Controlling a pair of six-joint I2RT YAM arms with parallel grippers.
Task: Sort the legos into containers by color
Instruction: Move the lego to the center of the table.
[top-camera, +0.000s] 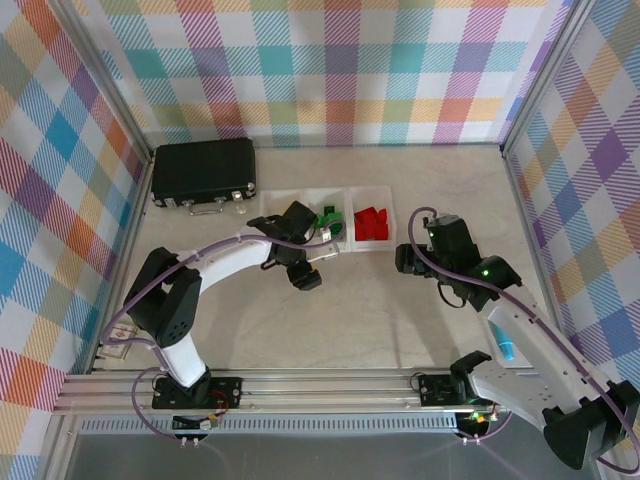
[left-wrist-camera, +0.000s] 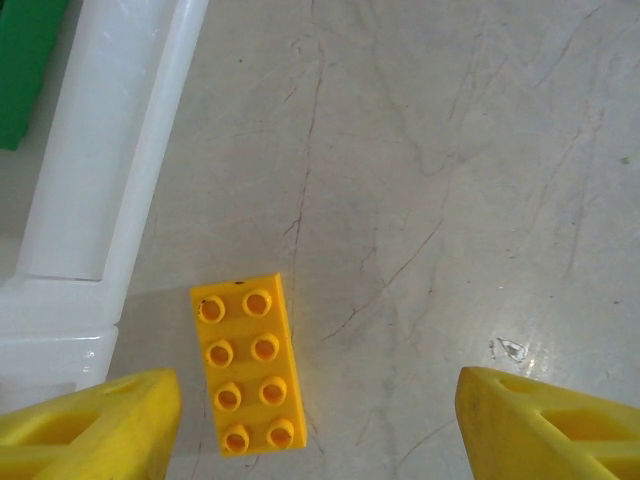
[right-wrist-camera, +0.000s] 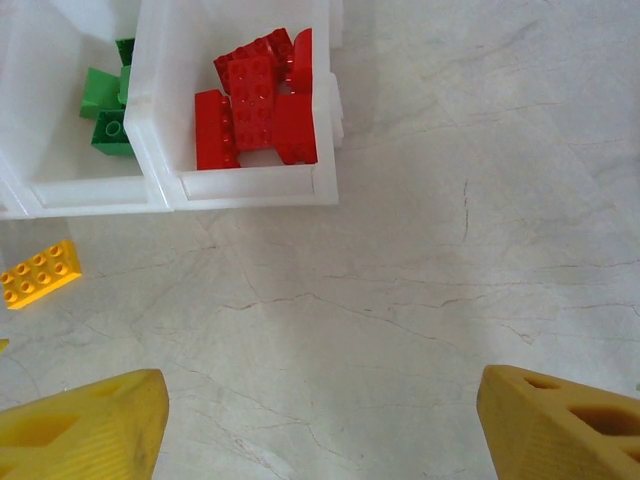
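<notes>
A yellow lego (left-wrist-camera: 245, 365), a two-by-four brick, lies studs up on the table between the fingers of my left gripper (left-wrist-camera: 318, 430). It sits close to the left fingertip (left-wrist-camera: 95, 420), and neither fingertip touches it. That gripper (top-camera: 300, 262) is open and hovers just in front of the containers (top-camera: 372, 192). The same yellow lego (right-wrist-camera: 40, 273) lies in front of the trays in the right wrist view. Red legos (right-wrist-camera: 255, 100) fill the right tray (right-wrist-camera: 250, 188). Green legos (right-wrist-camera: 108, 110) lie in the tray beside it. My right gripper (right-wrist-camera: 320, 430) is open over bare table, right of the trays (top-camera: 415, 255).
A large black case (top-camera: 203, 172) lies at the back left, behind the trays. A white tray wall (left-wrist-camera: 100, 170) stands just left of the yellow brick, with a green brick (left-wrist-camera: 25, 70) behind it. Plaid walls enclose the table on three sides.
</notes>
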